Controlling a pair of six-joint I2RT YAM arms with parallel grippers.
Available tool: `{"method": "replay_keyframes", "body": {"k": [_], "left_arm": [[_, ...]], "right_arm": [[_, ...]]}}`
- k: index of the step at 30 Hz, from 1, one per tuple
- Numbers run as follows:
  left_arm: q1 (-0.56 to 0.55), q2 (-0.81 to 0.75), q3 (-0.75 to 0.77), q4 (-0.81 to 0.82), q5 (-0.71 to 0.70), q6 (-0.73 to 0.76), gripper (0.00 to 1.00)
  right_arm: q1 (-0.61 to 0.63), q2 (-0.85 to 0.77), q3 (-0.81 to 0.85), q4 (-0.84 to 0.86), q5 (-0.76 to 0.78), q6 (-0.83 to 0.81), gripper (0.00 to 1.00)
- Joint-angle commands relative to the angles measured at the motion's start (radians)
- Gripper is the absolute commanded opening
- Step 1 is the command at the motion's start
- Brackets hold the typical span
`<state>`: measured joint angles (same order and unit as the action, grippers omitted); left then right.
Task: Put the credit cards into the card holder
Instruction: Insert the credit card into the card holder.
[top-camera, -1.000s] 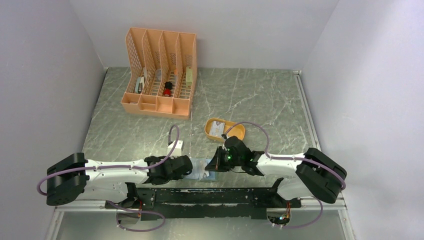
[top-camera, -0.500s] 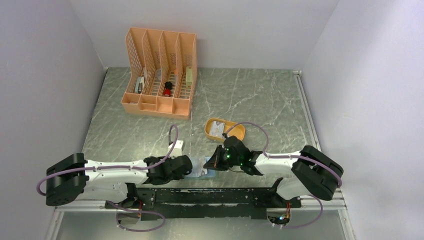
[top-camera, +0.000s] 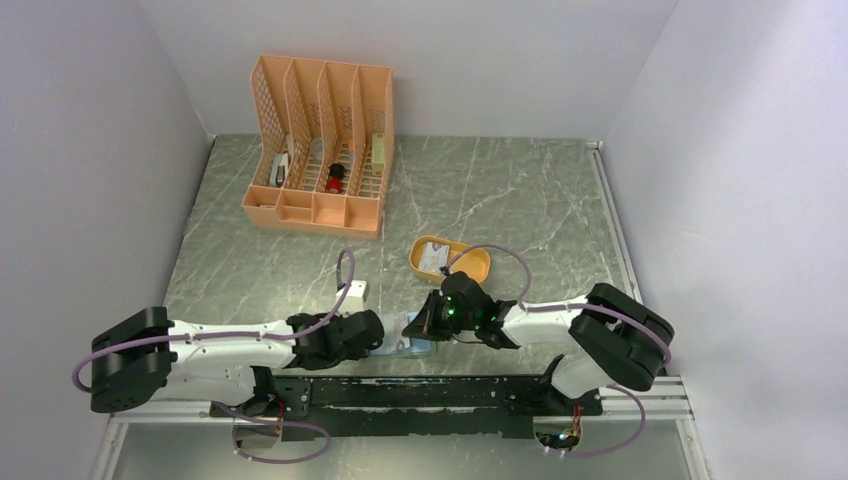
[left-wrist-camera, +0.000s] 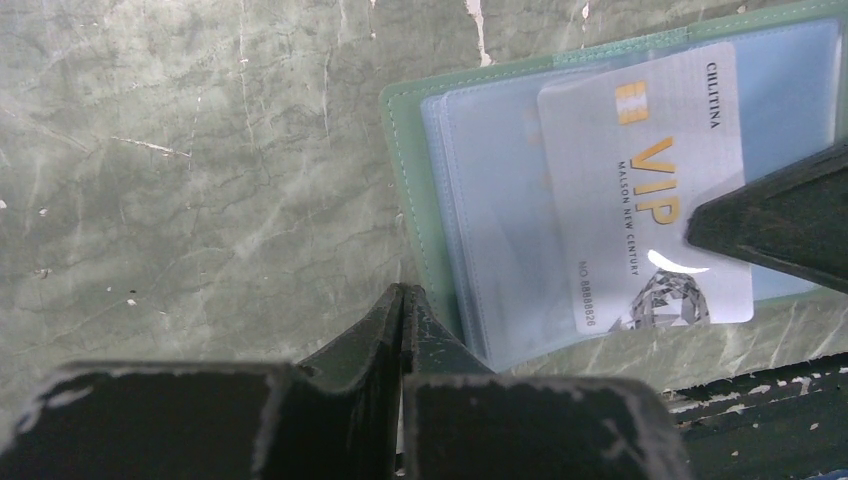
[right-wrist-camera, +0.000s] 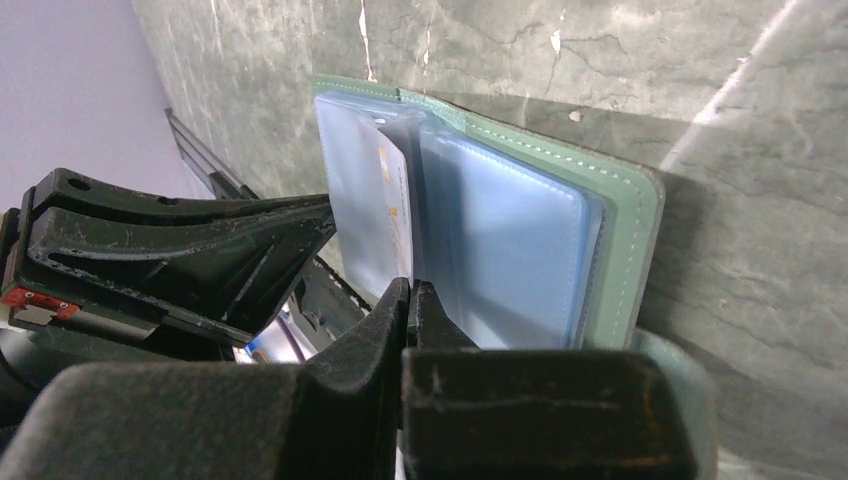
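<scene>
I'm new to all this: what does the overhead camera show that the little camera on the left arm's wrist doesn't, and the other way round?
Only the overhead view: both whole arms, the peach organizer at the back, the yellow tray and a small white box.
Only the left wrist view: the gold VIP lettering on the credit card and the clear sleeves.
Both: the marble table, the green card holder, the shut left gripper at its edge, and the right gripper over it.
</scene>
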<state>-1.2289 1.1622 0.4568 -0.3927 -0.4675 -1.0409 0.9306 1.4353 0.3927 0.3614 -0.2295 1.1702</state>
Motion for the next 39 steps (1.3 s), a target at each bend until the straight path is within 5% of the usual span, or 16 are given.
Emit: {"method": "replay_keyframes", "body": {"k": [1,11,18,21,39], "left_arm": [[0.000,0.014,-0.033,0.010,0.064,-0.013,0.06],[0.000,0.008,-0.025,0.006,0.060,-0.010,0.06],[0.000,-0.005,-0.025,-0.008,0.052,-0.011,0.06],[0.000,-0.011,-0.026,-0.011,0.049,-0.010,0.06],[0.000,0.008,0.005,0.011,0.041,0.020,0.06]], "right_arm": [[0.024,0.039,0.013,-0.014,-0.001,-0.008,0.00],[0.051,0.046,0.070,-0.082,-0.003,-0.055,0.00],[0.050,-0.006,0.101,-0.184,0.038,-0.096,0.35],[0.051,-0.005,0.115,-0.206,0.039,-0.113,0.41],[0.106,0.104,0.221,-0.230,0.020,-0.172,0.41]]}}
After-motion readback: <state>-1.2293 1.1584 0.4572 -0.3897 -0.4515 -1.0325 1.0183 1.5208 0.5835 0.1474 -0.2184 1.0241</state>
